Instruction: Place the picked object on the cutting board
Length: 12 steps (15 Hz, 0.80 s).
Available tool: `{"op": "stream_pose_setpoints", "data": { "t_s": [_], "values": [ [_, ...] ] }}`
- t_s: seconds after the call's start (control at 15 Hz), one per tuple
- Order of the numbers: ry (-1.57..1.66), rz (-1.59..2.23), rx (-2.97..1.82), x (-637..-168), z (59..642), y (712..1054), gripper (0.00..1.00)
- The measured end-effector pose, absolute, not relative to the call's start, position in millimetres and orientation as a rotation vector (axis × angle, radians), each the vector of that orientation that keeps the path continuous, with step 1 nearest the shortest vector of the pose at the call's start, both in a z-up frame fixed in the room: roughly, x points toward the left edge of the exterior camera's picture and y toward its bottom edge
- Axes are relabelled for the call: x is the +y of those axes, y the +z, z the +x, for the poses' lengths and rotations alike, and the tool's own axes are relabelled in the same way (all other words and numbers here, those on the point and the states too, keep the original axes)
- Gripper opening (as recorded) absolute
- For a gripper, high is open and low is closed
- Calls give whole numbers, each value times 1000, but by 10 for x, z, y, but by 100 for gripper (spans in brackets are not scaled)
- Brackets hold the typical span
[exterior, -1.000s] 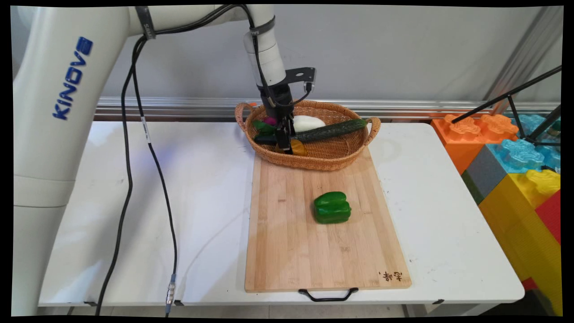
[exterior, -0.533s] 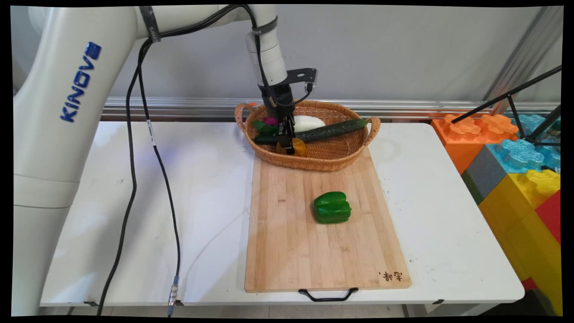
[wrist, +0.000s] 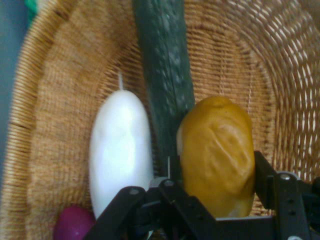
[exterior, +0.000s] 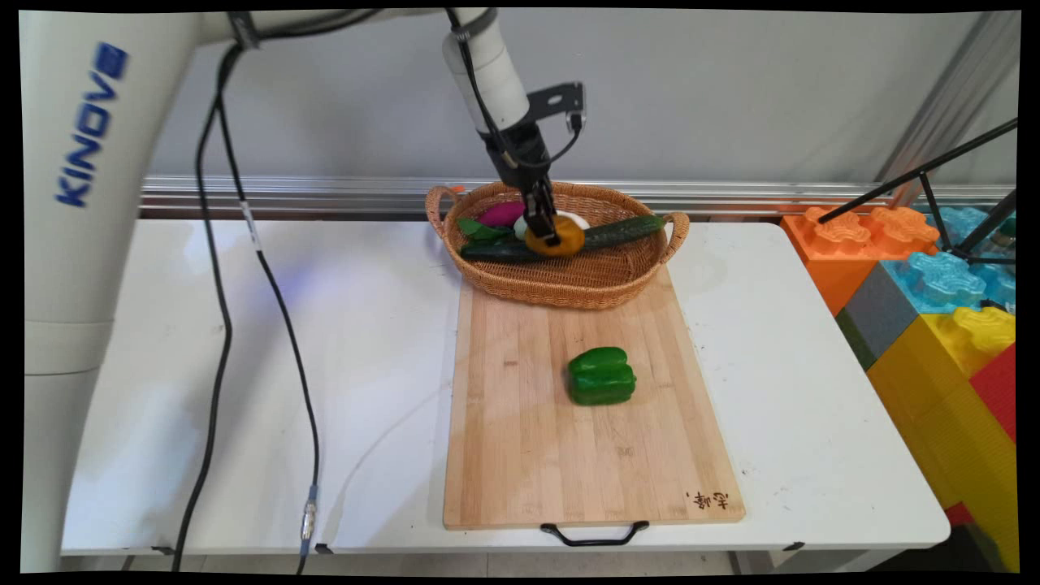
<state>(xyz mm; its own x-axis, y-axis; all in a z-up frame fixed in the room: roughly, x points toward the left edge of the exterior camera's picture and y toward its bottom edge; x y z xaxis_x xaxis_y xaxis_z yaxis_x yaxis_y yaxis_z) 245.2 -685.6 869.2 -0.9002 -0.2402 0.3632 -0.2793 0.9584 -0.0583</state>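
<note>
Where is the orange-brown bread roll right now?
In the main view the bread roll hangs in the gripper just above the wicker basket at the table's far side, over the cucumber; the hand view shows a white vegetable beside the cucumber.

Hand [exterior: 546, 231] [wrist: 215, 200] hangs tilted, fingers clamped on something.

A green bell pepper [exterior: 602, 376] sits mid-frame on the wooden cutting board [exterior: 520, 455], which lies on the white bench [exterior: 366, 325]. Over at the right edge of the frame there's a stack of big toy blocks [exterior: 934, 309], orange, blue, yellow and red.
</note>
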Motion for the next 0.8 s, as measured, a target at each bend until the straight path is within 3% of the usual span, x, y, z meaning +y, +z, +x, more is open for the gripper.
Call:
{"op": "stream_pose_setpoints", "data": {
  "t_s": [0.4, 0.8],
  "values": [
    [234, 535, -2717, -6402, 2432, 9169, 0],
    [107, 739, -2665, -5427, 2380, 9467, 0]
  ]
}}
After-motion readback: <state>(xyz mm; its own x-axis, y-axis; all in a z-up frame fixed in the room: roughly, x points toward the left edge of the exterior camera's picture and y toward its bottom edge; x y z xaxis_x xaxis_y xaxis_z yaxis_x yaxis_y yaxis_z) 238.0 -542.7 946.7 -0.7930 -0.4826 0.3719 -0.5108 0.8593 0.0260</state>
